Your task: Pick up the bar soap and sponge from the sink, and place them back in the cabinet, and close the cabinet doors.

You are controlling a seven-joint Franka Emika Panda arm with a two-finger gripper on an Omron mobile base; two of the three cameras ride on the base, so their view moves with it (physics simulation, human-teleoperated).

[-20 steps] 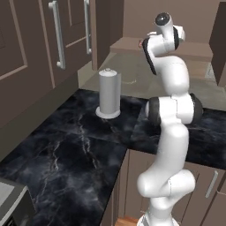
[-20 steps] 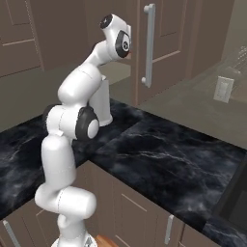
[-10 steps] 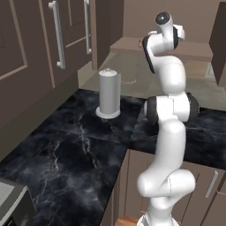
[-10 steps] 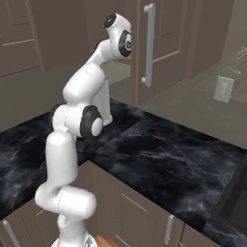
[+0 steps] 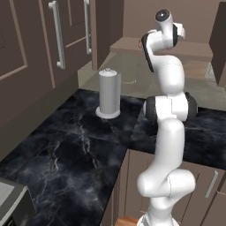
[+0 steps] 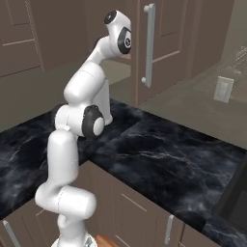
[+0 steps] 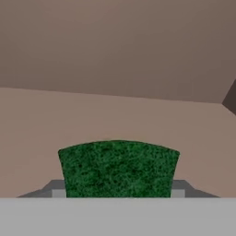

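Arm has stretched up further toward the cabinet [image 5: 176, 46] shelf than a moment ago, sponge [image 7: 118, 168] sits between the gripper [image 7: 118, 191] fingertips above that shelf, jaws' grip unclear, probably starting release.

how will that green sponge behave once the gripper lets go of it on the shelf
The sponge shows a rough, fibrous green face, so it probably grips rather than slides. It looks like a flat block with inward-curving sides, so it should sit still, not roll. Being a sponge, it is likely light and squashy, and may spring back slightly between the fingers.
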